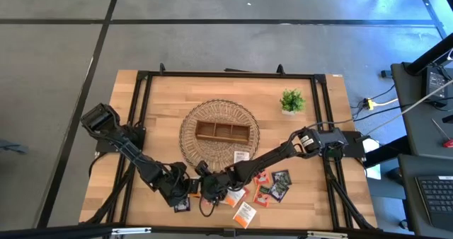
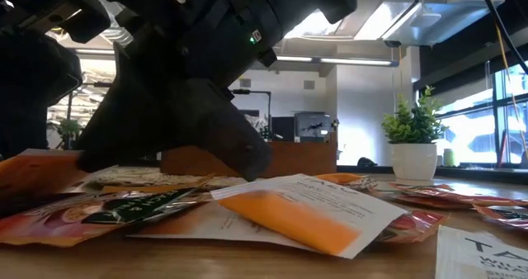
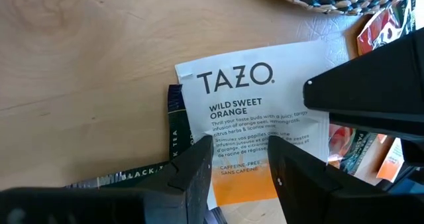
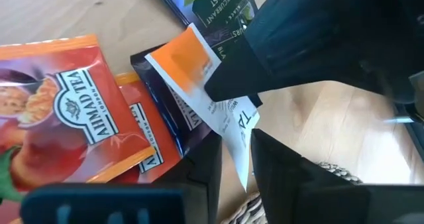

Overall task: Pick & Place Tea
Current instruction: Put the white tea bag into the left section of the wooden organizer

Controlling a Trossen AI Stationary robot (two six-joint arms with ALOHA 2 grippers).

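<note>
High view: over a pale wooden table (image 1: pixel 156 105) in a black frame, set on a grey floor (image 1: pixel 212 41), with a desk (image 1: pixel 425 182) and cables off to the right. At the table's middle, a round woven basket (image 1: pixel 190 129) with a brown three-compartment tray (image 1: pixel 222 132) inside; toward the far right corner, a small potted plant (image 1: pixel 291 101). Along the near edge, loose tea sachets (image 1: pixel 272 186), red, dark and orange, some overlapping, all outside the basket but a white one on its near right part. Low view: across those sachets to the plant in its white pot, a bright window (image 2: pixel 511 106) on the right and ceiling lights beyond. Meeting just in front of the basket, among the sachets, the left gripper (image 3: pixel 240 144) and the right gripper (image 4: pixel 232 141), close to each other. Left wrist view: fingers parted with a clear gap, poised over the orange end of a white-and-orange sachet (image 3: pixel 245 98) printed TAZO, which overlaps a dark sachet (image 3: pixel 173 124) beside it; cannot tell whether touching it, nothing pinched. Right wrist view: fingers drawn to a narrow gap, the white end of that same sachet standing between them, the gap wider than the sachet's edge, so no firm pinch visible. Just beside it in that view, an orange-red sachet (image 4: pixel 66 118) lying on the wood, partly covering another of its kind.
</note>
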